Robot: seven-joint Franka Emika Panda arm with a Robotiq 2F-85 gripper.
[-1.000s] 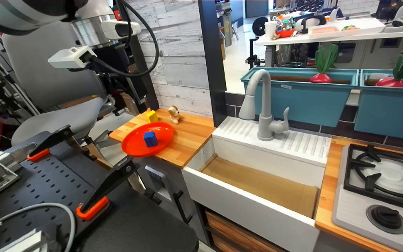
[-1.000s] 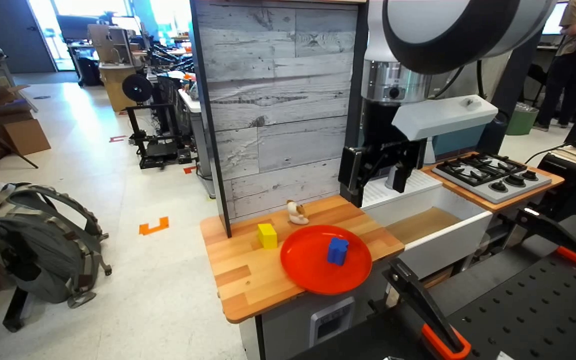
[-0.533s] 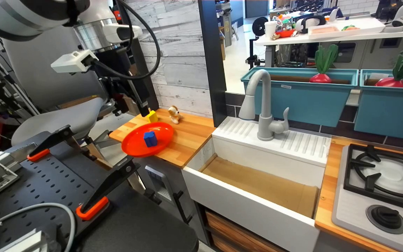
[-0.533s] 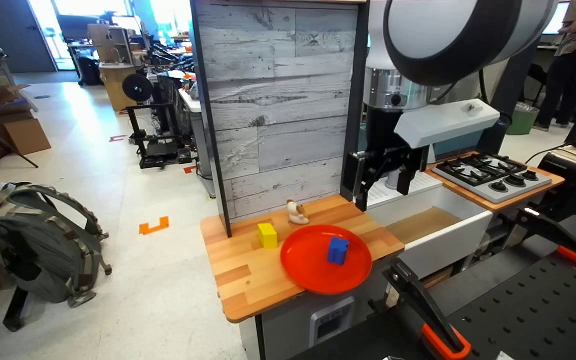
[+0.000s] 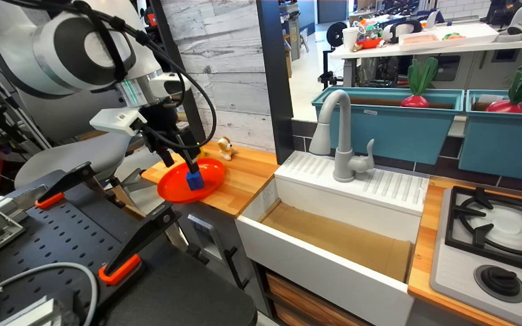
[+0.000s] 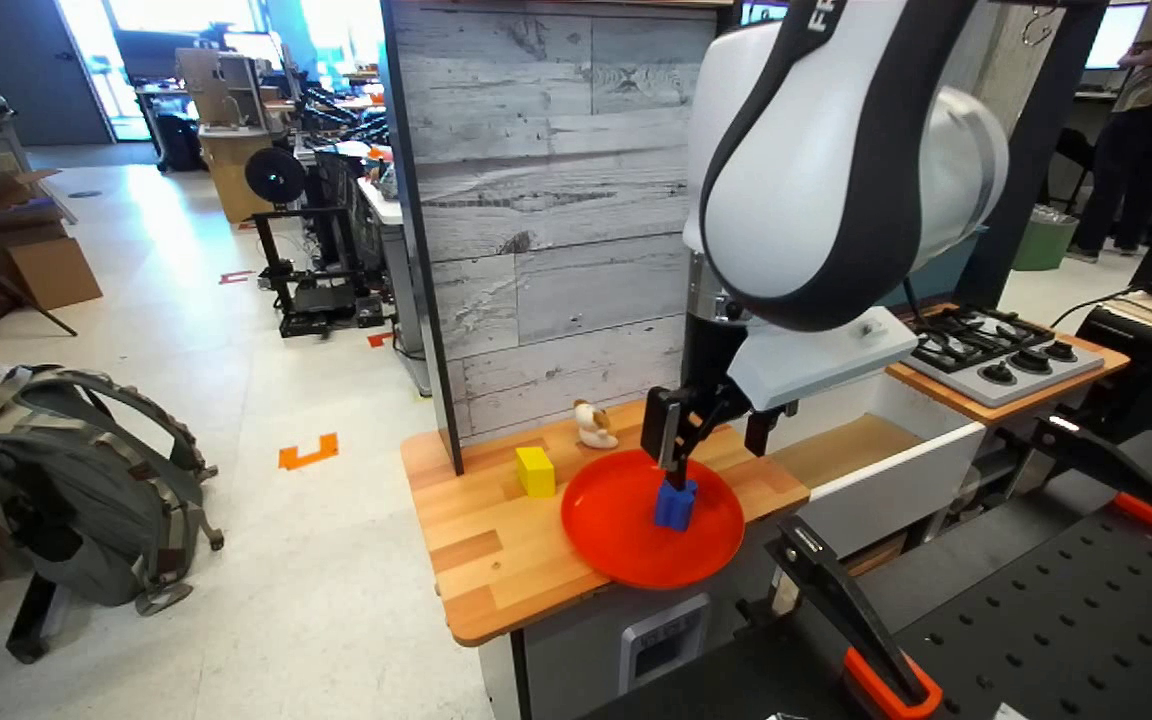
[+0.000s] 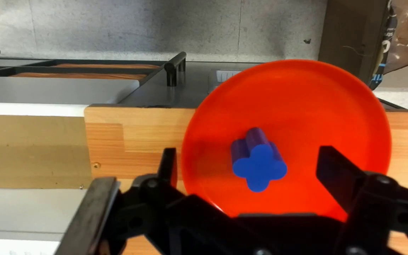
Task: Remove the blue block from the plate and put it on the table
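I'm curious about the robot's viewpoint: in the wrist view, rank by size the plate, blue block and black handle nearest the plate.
1. Orange-red plate
2. Four-lobed blue block
3. Black bar handle

Apparent size only; the handle looks farther away.

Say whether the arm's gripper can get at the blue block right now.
Likely yes: the gripper stands open over the plate, and in the wrist view the blue block shows between its parted jaws, with nothing visible blocking the way.
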